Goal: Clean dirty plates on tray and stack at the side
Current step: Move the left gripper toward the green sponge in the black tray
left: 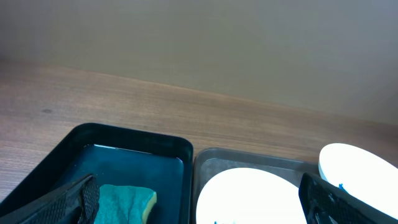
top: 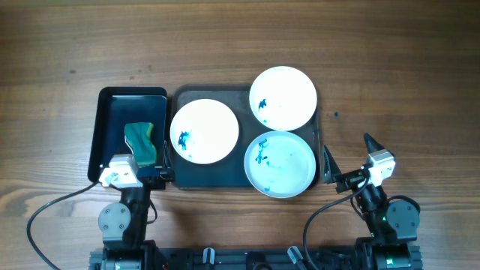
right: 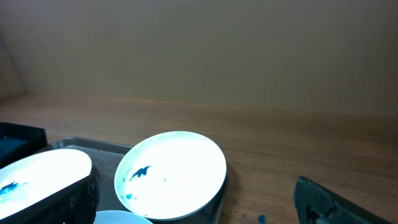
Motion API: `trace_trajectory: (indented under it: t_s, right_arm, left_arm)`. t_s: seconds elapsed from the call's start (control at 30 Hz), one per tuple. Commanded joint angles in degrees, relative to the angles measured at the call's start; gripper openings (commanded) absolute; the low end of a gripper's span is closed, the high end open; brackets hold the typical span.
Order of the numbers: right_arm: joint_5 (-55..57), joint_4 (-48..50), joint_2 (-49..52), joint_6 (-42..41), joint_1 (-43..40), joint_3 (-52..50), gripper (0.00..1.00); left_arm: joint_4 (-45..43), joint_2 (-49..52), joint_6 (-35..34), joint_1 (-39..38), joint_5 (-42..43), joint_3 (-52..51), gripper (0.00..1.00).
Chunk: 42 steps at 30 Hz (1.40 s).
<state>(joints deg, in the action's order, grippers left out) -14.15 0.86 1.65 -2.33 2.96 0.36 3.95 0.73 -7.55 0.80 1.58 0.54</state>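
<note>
- Looking at this, I'd say the job hasn't started: all three plates sit dirty on the tray [top: 225, 174], and nothing is stacked on the bench [top: 390, 60] beside it.
- The left plate [top: 204, 131] has one dark blue-teal blotch near its left edge.
- The far plate [top: 283, 98] has a small smear on its left side and hangs over the tray's far rim.
- The near plate [top: 280, 163] looks the messiest (faint teal haze across most of it) and sits right up against the far one.
- The green sponge [top: 140, 142] lies in the small black tray [top: 105, 127] next door, so all the wiping and stacking is left to do.
- The left pincer [top: 156, 172] hovers near the sponge, spread wide and empty.
- The right pincer [top: 349, 154] sits beside the tray's right edge, also wide and empty.
</note>
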Motion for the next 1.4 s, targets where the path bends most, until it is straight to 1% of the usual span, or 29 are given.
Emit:
trace_trajectory:
  t_s: [0.0, 0.57, 0.77, 0.8, 0.87, 0.93, 1.03, 1.13, 1.2, 1.27, 1.3, 1.37]
  right_arm:
    - [-0.94, 0.35, -0.24, -0.81, 0.26, -0.07, 1.0]
    - [-0.94, 0.33, -0.24, -0.81, 0.24, -0.07, 1.0]
    - [-0.94, 0.33, -0.24, -0.81, 0.26, -0.07, 1.0]
    - [-0.94, 0.33, -0.24, -0.81, 0.26, -0.07, 1.0]
    - [-0.94, 0.35, -0.24, -0.83, 0.26, -0.07, 1.0]
    - [-0.94, 0.33, -0.24, -0.81, 0.26, -0.07, 1.0]
    - [-0.94, 0.33, -0.24, -0.81, 0.24, -0.07, 1.0]
    - [-0.94, 0.33, -0.24, -0.81, 0.26, -0.07, 1.0]
    - [-0.94, 0.35, -0.24, -0.81, 0.24, -0.07, 1.0]
    - [-0.94, 0.33, -0.24, -0.81, 0.26, -0.07, 1.0]
    - [-0.94, 0.33, -0.24, -0.81, 0.24, -0.07, 1.0]
    - [-0.94, 0.33, -0.24, -0.81, 0.26, -0.07, 1.0]
  left_arm:
    - [0.37, -0.35, 1.33, -0.07, -1.03, -0.22, 1.0]
    - [0.37, -0.35, 1.33, -0.07, -1.03, -0.22, 1.0]
    - [-2.4, -0.35, 1.36, -0.07, -2.14, -0.22, 1.0]
    - [-4.28, -0.35, 1.05, -0.07, -1.64, -0.22, 1.0]
    - [-8.63, -0.35, 0.26, -0.07, 3.69, -0.22, 1.0]
    - [-15.54, -0.35, 0.31, -0.07, 8.52, -0.22, 1.0]
    - [-25.99, -0.35, 0.33, -0.04, 9.05, -0.22, 1.0]
    - [-32.87, -0.28, 1.4, -0.04, 7.45, 0.33, 1.0]
    - [-30.42, 1.03, 1.4, -0.04, 6.27, 3.1, 1.0]
    - [-23.67, 4.26, 1.4, -0.04, 6.27, 7.61, 1.0]
    - [-18.71, 6.86, 1.36, -0.04, 6.25, 10.56, 1.0]
    - [-3.82, 16.94, 0.92, -0.04, 4.02, 20.0, 1.0]
